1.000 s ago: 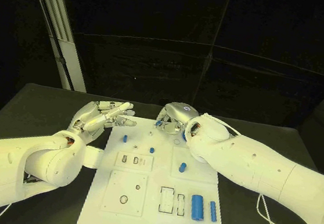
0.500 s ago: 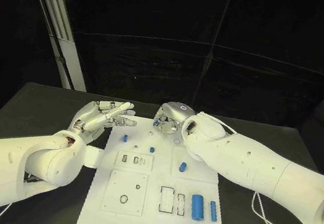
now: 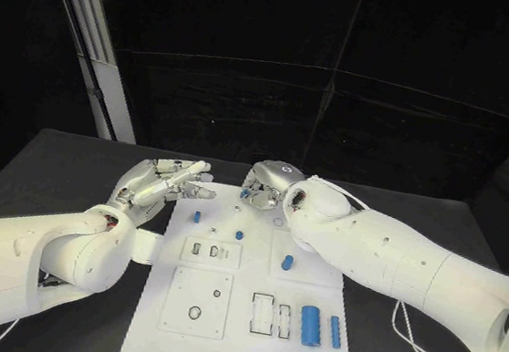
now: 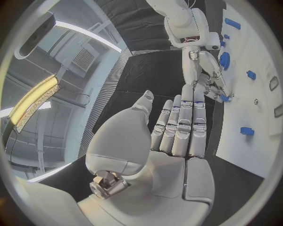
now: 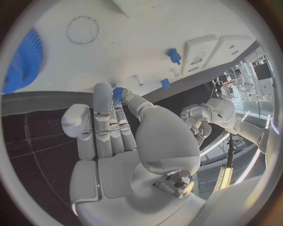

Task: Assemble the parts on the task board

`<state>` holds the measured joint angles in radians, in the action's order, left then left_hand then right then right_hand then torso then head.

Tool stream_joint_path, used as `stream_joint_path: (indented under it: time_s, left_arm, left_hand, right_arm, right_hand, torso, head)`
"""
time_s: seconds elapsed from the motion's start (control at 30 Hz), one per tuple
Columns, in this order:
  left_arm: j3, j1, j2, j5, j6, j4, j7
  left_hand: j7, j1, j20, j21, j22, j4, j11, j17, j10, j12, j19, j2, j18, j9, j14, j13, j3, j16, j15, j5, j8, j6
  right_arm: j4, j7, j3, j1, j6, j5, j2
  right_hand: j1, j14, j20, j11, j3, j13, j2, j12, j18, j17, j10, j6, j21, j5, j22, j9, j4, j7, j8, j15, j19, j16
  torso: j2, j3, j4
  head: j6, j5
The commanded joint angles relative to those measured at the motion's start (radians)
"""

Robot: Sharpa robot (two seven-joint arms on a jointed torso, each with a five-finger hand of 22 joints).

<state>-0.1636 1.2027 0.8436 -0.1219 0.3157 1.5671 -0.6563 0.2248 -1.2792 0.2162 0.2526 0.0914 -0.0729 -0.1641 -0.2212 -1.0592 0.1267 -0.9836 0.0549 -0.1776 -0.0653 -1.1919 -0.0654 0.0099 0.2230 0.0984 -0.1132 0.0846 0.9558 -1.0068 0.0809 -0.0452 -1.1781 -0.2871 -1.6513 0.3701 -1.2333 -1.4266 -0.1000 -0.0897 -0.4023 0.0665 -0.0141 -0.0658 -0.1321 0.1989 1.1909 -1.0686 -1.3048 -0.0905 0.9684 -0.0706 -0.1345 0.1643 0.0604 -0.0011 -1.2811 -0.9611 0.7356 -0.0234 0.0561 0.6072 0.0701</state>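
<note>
- pinching a small blue gear between thumb and fingertip of the right hand, over the far edge of the task board, likely carrying it toward a post there.
- lying spread across the task board nearer in, other blue parts, seemingly awaiting their turn.
- hovering beside the task board's far left corner, the left hand, fingers straight, close together and holding nothing, probably keeping clear.

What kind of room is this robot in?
Probably a robot test lab: a black table with black curtains behind it, a white task board with small blue parts, and ceiling strip lights in the left wrist view.
</note>
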Motion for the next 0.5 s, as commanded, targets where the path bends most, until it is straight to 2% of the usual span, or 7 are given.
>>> stream_joint_path:
  time_s: [0.03,0.27,0.37,0.5]
  left_arm:
    - [0.001,0.002,-0.001,0.003,-0.019,0.001,0.0]
    - [0.001,0.002,-0.001,0.003,-0.021,-0.001,0.002]
    - [0.001,0.002,-0.001,0.003,-0.023,-0.001,0.004]
    - [0.001,0.002,0.0,0.003,-0.024,0.0,0.005]
  left_hand:
    - [0.003,-0.001,0.002,-0.006,-0.002,0.006,-0.002,-0.002,0.009,-0.007,-0.009,0.01,-0.006,0.001,0.003,0.001,0.0,-0.005,0.007,0.002,-0.006,-0.006]
    - [0.004,0.0,0.002,-0.008,-0.003,0.006,-0.002,-0.003,0.011,-0.008,-0.009,0.01,-0.006,0.001,0.003,0.001,-0.001,-0.006,0.007,0.002,-0.007,-0.008]
    - [0.004,0.0,0.002,-0.008,-0.003,0.007,-0.003,-0.004,0.012,-0.009,-0.009,0.01,-0.006,0.001,0.003,0.001,-0.001,-0.007,0.008,0.002,-0.008,-0.009]
    - [0.005,0.001,0.003,-0.009,-0.004,0.007,-0.003,-0.005,0.014,-0.01,-0.009,0.01,-0.006,0.001,0.004,0.001,-0.002,-0.009,0.008,0.002,-0.01,-0.01]
  right_arm:
    - [0.004,0.014,0.0,-0.002,0.003,-0.017,-0.002]
    - [0.003,0.005,0.0,-0.003,-0.005,-0.015,-0.006]
    - [-0.003,0.001,0.0,-0.003,-0.016,-0.012,-0.003]
    - [-0.024,-0.001,0.0,-0.003,-0.039,-0.006,0.015]
  right_hand:
    - [-0.004,0.011,-0.006,-0.01,-0.011,-0.003,0.023,0.006,0.015,-0.005,-0.037,0.038,-0.003,0.0,-0.004,0.006,0.002,0.013,-0.001,0.007,0.011,-0.005]
    - [-0.008,0.018,-0.024,-0.031,-0.014,-0.004,0.061,0.004,0.013,-0.019,-0.113,0.116,-0.001,0.022,-0.011,0.008,0.014,0.03,-0.001,0.023,0.022,-0.012]
    - [-0.006,0.021,-0.029,-0.033,0.012,-0.002,0.083,-0.002,0.012,-0.027,-0.14,0.161,-0.001,0.034,-0.014,0.007,0.026,0.029,0.0,0.026,0.026,-0.016]
    - [-0.008,0.022,-0.029,-0.033,0.031,0.0,0.089,-0.01,0.012,-0.032,-0.137,0.169,-0.002,0.034,-0.012,0.005,0.035,0.03,0.003,0.026,0.026,-0.019]
  torso:
    - [-0.001,-0.0014,0.0011]
    - [-0.001,-0.0023,0.0029]
    - [-0.002,-0.0024,0.0043]
    - [-0.001,-0.0023,0.0043]
  head:
    - [0.001,0.001]
    - [0.002,0.003]
    - [0.002,0.004]
    - [0.003,0.003]
